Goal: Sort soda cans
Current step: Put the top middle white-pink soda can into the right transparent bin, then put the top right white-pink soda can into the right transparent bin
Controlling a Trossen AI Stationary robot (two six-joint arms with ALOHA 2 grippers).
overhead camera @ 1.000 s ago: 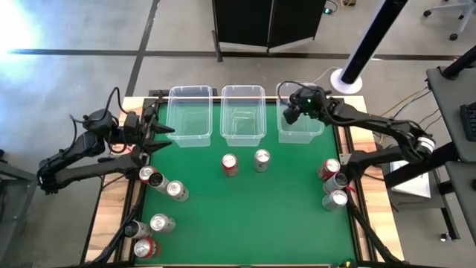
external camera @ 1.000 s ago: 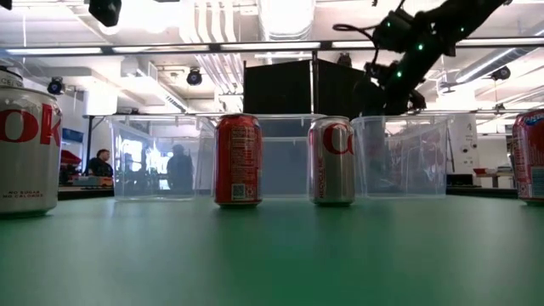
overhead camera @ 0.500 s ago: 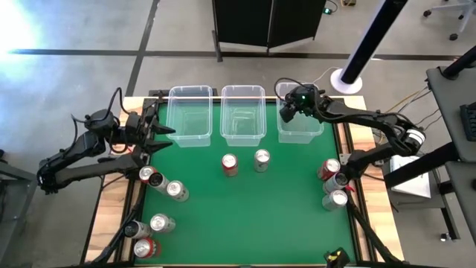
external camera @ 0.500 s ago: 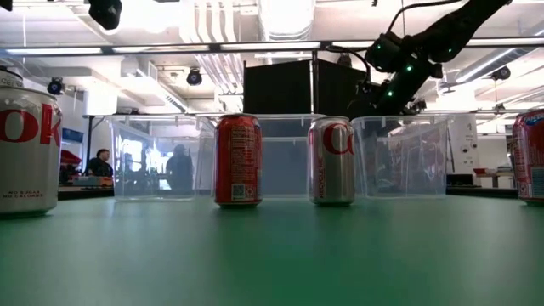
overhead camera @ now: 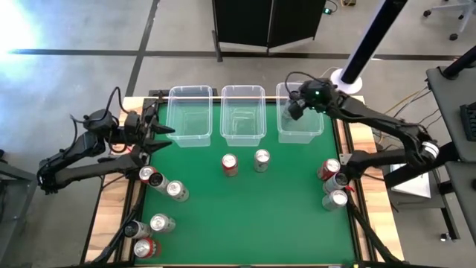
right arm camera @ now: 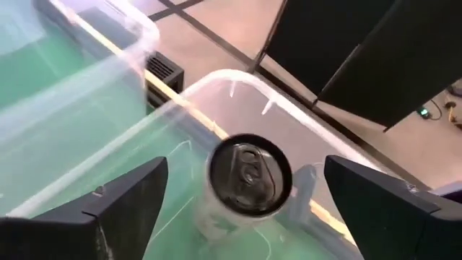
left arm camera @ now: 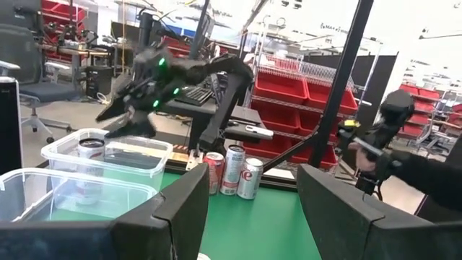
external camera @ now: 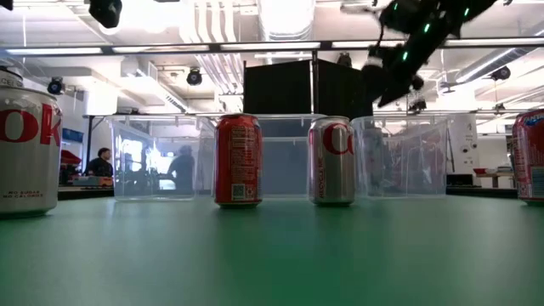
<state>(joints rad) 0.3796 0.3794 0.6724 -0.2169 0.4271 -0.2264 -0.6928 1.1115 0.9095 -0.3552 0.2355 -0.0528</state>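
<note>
Right gripper (overhead camera: 295,109) is hovering above the right-hand bin (overhead camera: 300,132), its jaws standing wide apart with nothing between them; in the right wrist view a single black-topped can (right arm camera: 249,174) is standing upright inside that bin, directly below the parted fingers (right arm camera: 130,201). The right-hand bin serves as landmark for the remaining items. Beside it, along the far edge of the green bench (overhead camera: 253,223), the middle bin (overhead camera: 242,113) and the left-hand bin (overhead camera: 190,115) are sitting in a row. In front of the middle bin, a red can (overhead camera: 230,164) and a silver can (overhead camera: 261,160) are standing upright side by side, just apart. Three cans (overhead camera: 333,184) are clustering at the bench's right edge, nearer the camera than the landmark bin. Across the bench from it, six more cans are standing near the left edge, three (overhead camera: 163,183) farther back and three (overhead camera: 149,234) toward the front corner. Left gripper (overhead camera: 160,129) is waiting beside the left-hand bin, over the bench's left edge, jaws apart and holding nothing.
</note>
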